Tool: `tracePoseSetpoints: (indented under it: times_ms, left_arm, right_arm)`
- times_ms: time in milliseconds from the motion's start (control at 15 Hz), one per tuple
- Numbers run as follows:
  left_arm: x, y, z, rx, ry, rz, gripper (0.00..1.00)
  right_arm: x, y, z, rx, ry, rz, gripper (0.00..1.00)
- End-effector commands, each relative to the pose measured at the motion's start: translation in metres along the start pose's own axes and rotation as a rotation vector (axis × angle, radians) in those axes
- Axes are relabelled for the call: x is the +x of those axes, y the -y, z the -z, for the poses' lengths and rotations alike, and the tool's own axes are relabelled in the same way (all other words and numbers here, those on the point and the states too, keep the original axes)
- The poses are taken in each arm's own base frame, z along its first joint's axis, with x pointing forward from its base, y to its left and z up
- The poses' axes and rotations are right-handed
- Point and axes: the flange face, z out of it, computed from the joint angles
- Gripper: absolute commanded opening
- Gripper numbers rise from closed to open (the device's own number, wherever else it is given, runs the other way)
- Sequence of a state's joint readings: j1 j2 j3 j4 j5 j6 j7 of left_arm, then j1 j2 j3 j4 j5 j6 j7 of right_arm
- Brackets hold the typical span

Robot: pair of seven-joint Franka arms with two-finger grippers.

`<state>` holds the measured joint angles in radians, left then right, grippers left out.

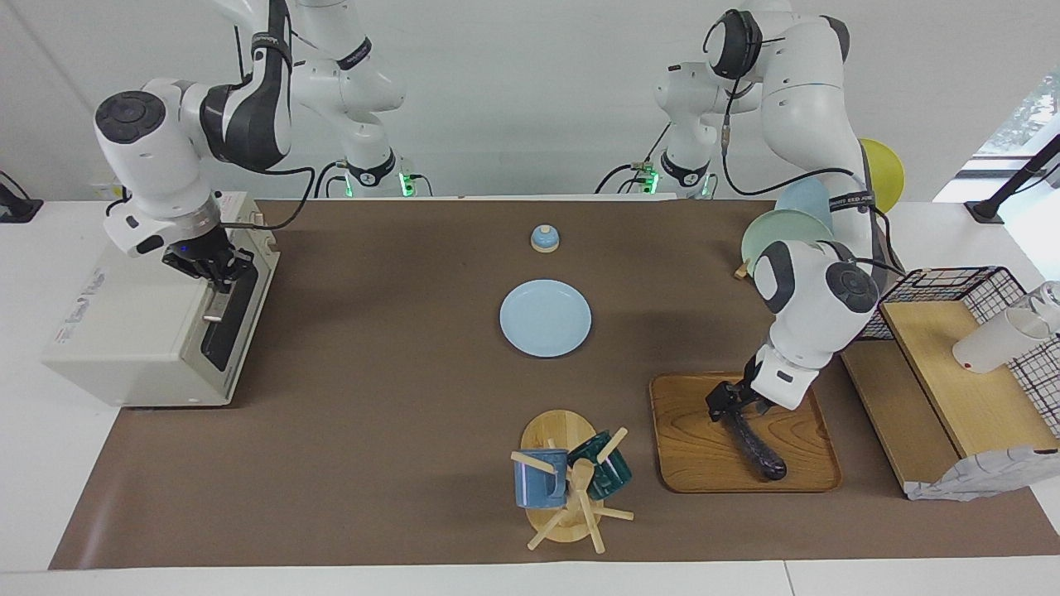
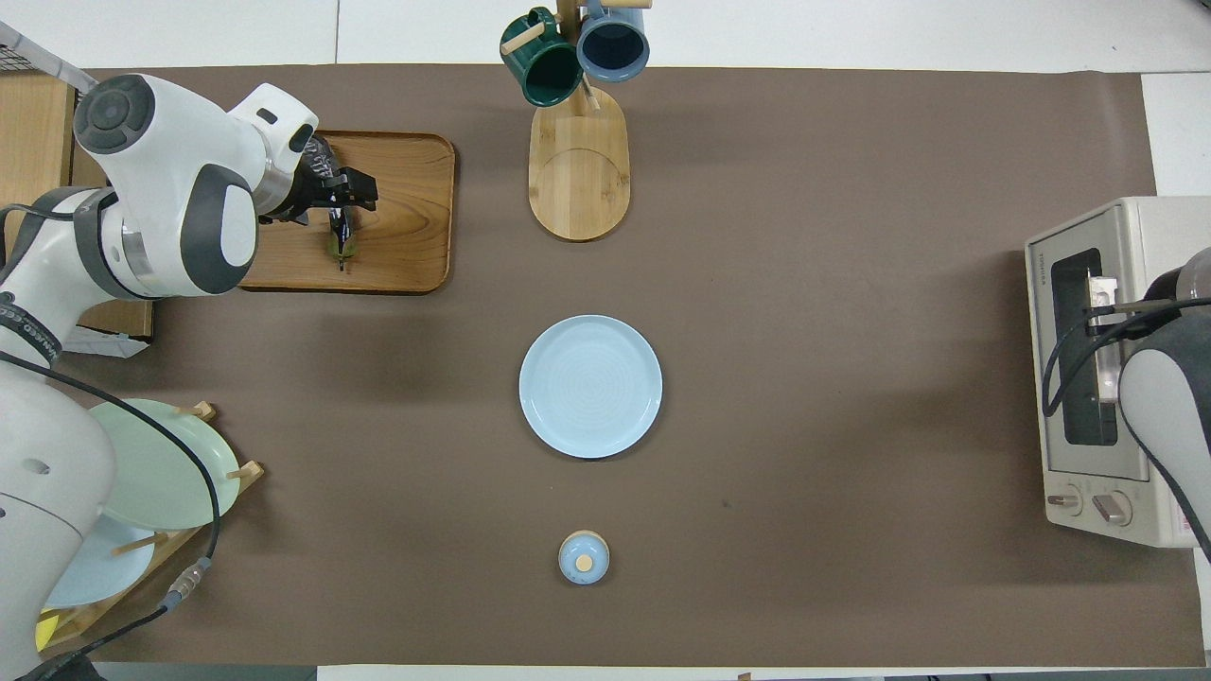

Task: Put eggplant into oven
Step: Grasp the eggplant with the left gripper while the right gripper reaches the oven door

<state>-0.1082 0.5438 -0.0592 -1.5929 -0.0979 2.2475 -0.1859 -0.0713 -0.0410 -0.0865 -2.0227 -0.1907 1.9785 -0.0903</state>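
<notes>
At the right arm's end of the table, the boxy off-white toaster oven [image 1: 141,331] with dark glass door sits closed. The right gripper [image 1: 211,269] is down at the metal bar handle [image 1: 217,302] along the door's top edge, fingertips pinched together; whether they clamp the bar itself I cannot tell.

Toward the left arm's end from the oven: round pale blue plate [image 1: 545,318], small blue knobbed lid [image 1: 544,238] nearer the robots, bamboo mug tree [image 1: 563,488] with blue and green mugs farther out.

Farther along from the oven, a rounded wooden tray [image 1: 704,451] holds the long dark purple eggplant [image 1: 758,451], lying flat. The left gripper [image 1: 729,406] is low over its stem end, jaws spread wide, gripping nothing.
</notes>
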Motion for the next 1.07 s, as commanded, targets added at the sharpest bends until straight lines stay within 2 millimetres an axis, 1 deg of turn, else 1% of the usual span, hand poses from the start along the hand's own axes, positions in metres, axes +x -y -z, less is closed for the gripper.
tracePoseSetpoints:
  times_ms: [0,133,267,333,400,467,533,667,800,867,933,1000]
  left_arm:
    - [-0.009,0.000,-0.015,0.024,-0.029,0.013,1.00]
    - [-0.016,0.002,-0.023,0.025,-0.046,0.012,0.98]
    - [-0.016,0.007,-0.024,0.033,-0.049,0.015,0.94]
    - [-0.016,0.005,-0.024,0.045,-0.049,-0.002,0.91]
    - [-0.017,0.005,-0.024,0.052,-0.046,-0.008,0.83]
    - [-0.016,0.005,-0.023,0.053,-0.043,-0.008,0.74]
    - [-0.016,0.005,-0.022,0.055,-0.040,-0.009,0.60]
    - [-0.017,0.005,-0.022,0.057,-0.031,-0.009,0.00]
    - [-0.014,0.006,-0.019,0.055,-0.039,-0.010,0.00]
    - [-0.012,0.004,-0.015,0.053,-0.045,-0.008,0.00]
    - [-0.012,0.002,-0.005,0.050,-0.050,-0.007,0.00]
    - [-0.013,-0.001,0.012,0.044,-0.057,0.001,0.00]
  right_arm:
    - [-0.008,0.022,-0.045,0.027,0.013,0.031,0.00]
    - [-0.004,0.046,-0.042,0.058,0.000,0.041,0.00]
    - [-0.002,0.072,-0.039,0.061,-0.002,0.025,0.00]
    - [-0.001,0.076,-0.045,0.074,0.001,0.015,0.00]
    - [0.003,0.077,-0.053,0.095,-0.009,0.006,0.00]
    - [0.003,0.077,-0.066,0.108,-0.005,-0.003,0.00]
    - [0.001,0.080,-0.076,0.110,-0.015,-0.005,0.00]
    - [-0.007,0.083,-0.097,0.113,-0.054,-0.006,0.00]
    - [-0.011,0.088,-0.106,0.114,-0.063,-0.008,0.00]
    - [-0.011,0.090,-0.107,0.119,-0.067,-0.009,0.00]
    - [-0.011,0.090,-0.110,0.124,-0.066,-0.014,0.00]
    - [-0.010,0.091,-0.121,0.129,-0.052,-0.020,0.00]
